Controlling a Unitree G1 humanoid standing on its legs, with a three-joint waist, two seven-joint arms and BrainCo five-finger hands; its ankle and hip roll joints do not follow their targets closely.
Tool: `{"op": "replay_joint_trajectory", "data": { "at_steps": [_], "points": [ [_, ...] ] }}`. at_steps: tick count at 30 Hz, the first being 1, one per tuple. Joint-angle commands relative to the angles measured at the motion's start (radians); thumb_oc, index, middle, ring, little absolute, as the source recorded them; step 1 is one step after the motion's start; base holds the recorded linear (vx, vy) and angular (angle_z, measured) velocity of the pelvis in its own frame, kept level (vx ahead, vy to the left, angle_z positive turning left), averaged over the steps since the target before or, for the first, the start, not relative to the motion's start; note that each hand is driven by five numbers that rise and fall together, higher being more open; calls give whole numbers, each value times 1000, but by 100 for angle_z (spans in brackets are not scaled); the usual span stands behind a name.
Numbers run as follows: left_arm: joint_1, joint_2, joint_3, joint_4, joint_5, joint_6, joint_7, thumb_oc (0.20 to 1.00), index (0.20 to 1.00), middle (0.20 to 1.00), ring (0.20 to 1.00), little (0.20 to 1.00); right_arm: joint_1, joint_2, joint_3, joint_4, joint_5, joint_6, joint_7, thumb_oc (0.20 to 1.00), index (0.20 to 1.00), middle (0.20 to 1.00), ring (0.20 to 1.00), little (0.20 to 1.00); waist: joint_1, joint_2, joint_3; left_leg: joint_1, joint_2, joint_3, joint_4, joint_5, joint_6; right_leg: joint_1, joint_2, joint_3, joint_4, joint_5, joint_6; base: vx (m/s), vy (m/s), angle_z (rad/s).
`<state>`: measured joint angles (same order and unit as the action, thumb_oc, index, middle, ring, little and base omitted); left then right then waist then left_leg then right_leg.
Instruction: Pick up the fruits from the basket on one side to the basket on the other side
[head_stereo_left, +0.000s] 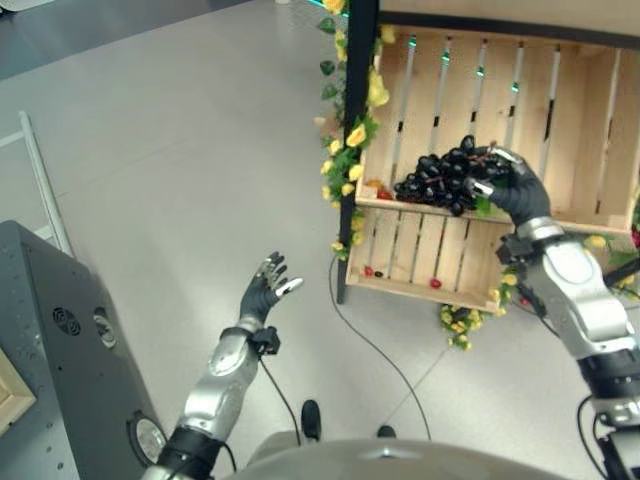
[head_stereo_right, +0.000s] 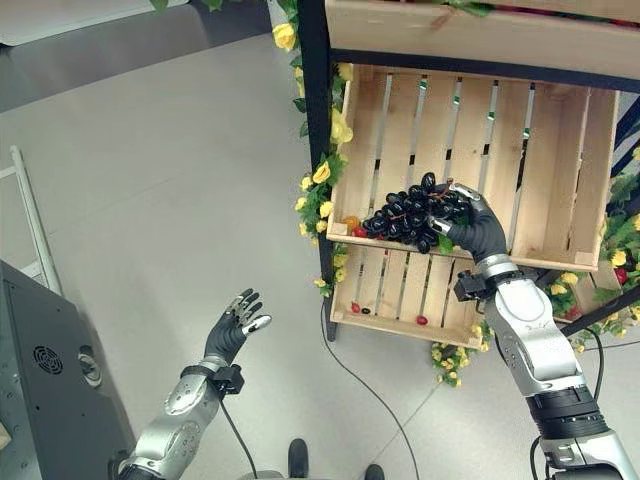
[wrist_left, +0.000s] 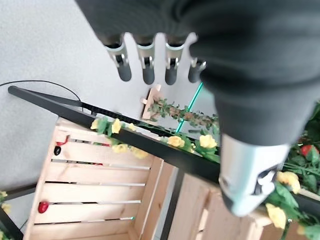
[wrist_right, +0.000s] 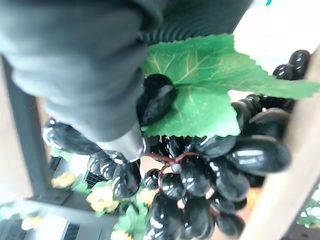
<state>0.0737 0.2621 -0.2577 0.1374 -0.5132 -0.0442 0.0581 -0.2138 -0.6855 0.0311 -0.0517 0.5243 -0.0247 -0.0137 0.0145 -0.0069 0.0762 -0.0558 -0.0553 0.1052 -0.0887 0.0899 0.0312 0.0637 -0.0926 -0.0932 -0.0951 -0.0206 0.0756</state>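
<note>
A bunch of black grapes (head_stereo_left: 440, 180) with a green leaf (wrist_right: 200, 95) hangs over the front edge of the upper wooden crate (head_stereo_left: 560, 110). My right hand (head_stereo_left: 518, 190) is shut on the bunch's right end, fingers curled round it. Small orange and red fruits (head_stereo_left: 375, 190) lie in the crate's left front corner. Below it, the lower wooden crate (head_stereo_left: 420, 255) holds a few small red fruits (head_stereo_left: 436, 283). My left hand (head_stereo_left: 262, 295) hovers open over the grey floor, left of the crates, holding nothing.
A black post (head_stereo_left: 355, 130) wound with yellow flowers and leaves stands at the crates' left edge. More yellow flowers (head_stereo_left: 458, 322) lie below the lower crate. A grey cabinet (head_stereo_left: 60, 340) is at the lower left, a white rack (head_stereo_left: 40, 180) behind it.
</note>
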Motion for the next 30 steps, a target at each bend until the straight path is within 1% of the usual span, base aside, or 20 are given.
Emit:
{"op": "replay_joint_trajectory", "data": {
  "at_steps": [1,8,10,11,13,16,18,19,23,24,27,28,29,30],
  "points": [
    [-3,7,-24,-36,28,-46,-15,1000,1000,1000,1000,1000,-141,-46,-23,87,56,-79,-46,200,200,200,200,200,23,-36,-77,31,-23,-18,1,-101,-36,-16,-21,-14,33,-40,35,2,-20,6],
    [1,11,-41,-45,17,-46,-11,1000,1000,1000,1000,1000,-274,-88,33,193,83,-84,-84,200,200,200,200,200,30,-43,-77,34,-21,-18,1,-103,-37,-11,-20,-18,30,-40,33,0,0,0],
    [2,19,-52,-45,12,-47,-11,1000,1000,1000,1000,1000,-342,-124,62,252,90,-80,-103,200,200,200,200,200,36,-48,-78,35,-22,-20,1,-102,-38,-9,-19,-20,30,-40,33,0,0,0],
    [2,17,-50,-45,12,-47,-11,1000,1000,1000,1000,1000,-347,-124,65,256,91,-81,-103,200,200,200,200,200,35,-47,-77,35,-22,-20,1,-103,-38,-9,-19,-20,30,-40,33,0,0,0],
    [1,29,-60,-45,4,-46,-10,1000,1000,1000,1000,1000,-431,-166,107,326,101,-75,-115,200,200,200,200,200,41,-53,-77,34,-22,-22,1,-102,-40,-9,-17,-23,32,-42,32,0,0,0],
    [2,34,-64,-49,-6,-47,-14,1000,1000,1000,1000,1000,-518,-197,162,393,106,-66,-122,200,200,200,200,200,42,-56,-76,34,-22,-24,1,-102,-41,-9,-16,-24,33,-43,30,0,0,0],
    [3,37,-67,-50,-8,-46,-14,1000,1000,1000,1000,1000,-541,-200,170,414,114,-63,-130,200,200,200,200,200,44,-57,-76,34,-21,-24,1,-102,-42,-9,-16,-26,34,-43,30,0,0,0],
    [3,44,-70,-55,-13,-46,-15,1000,1000,1000,1000,1000,-591,-213,199,453,120,-59,-133,200,200,200,200,200,47,-58,-75,32,-20,-24,1,-102,-43,-11,-16,-27,33,-42,30,0,0,0],
    [3,50,-72,-59,-19,-44,-17,1000,1000,1000,1000,1000,-658,-225,235,512,122,-53,-145,200,200,200,200,200,50,-58,-72,28,-19,-26,1,-101,-43,-15,-15,-28,35,-43,29,0,0,0],
    [4,54,-76,-59,-21,-44,-18,1000,1000,1000,1000,1000,-675,-230,242,533,117,-48,-152,200,200,200,200,200,52,-59,-71,26,-19,-27,1,-100,-44,-15,-16,-29,36,-43,29,0,0,0],
    [4,67,-80,-61,-23,-42,-19,1000,1000,1000,1000,1000,-765,-266,316,620,1,-11,-156,200,200,200,200,200,58,-65,-65,19,-19,-27,1,-98,-44,-23,-15,-33,42,-44,28,2,-4,2],
    [4,64,-78,-61,-23,-42,-19,1000,1000,1000,1000,1000,-772,-266,322,624,1,-12,-155,200,200,200,200,200,57,-63,-65,19,-19,-27,1,-98,-44,-24,-15,-32,42,-44,28,0,0,0],
    [-3,81,-75,-63,-21,-43,-21,1000,1000,1000,1000,1000,-861,-320,431,684,-137,36,-133,1000,1000,1000,1000,1000,59,-69,-62,14,-19,-28,1,-96,-46,-28,-14,-35,44,-43,27,-13,-6,5],
    [-6,83,-71,-70,-19,-44,-22,1000,1000,1000,1000,1000,-900,-341,476,686,-199,50,-127,1000,1000,1000,1000,1000,57,-69,-60,13,-18,-27,1,-96,-46,-30,-14,-35,46,-43,26,-7,-10,6]
  ]
}}
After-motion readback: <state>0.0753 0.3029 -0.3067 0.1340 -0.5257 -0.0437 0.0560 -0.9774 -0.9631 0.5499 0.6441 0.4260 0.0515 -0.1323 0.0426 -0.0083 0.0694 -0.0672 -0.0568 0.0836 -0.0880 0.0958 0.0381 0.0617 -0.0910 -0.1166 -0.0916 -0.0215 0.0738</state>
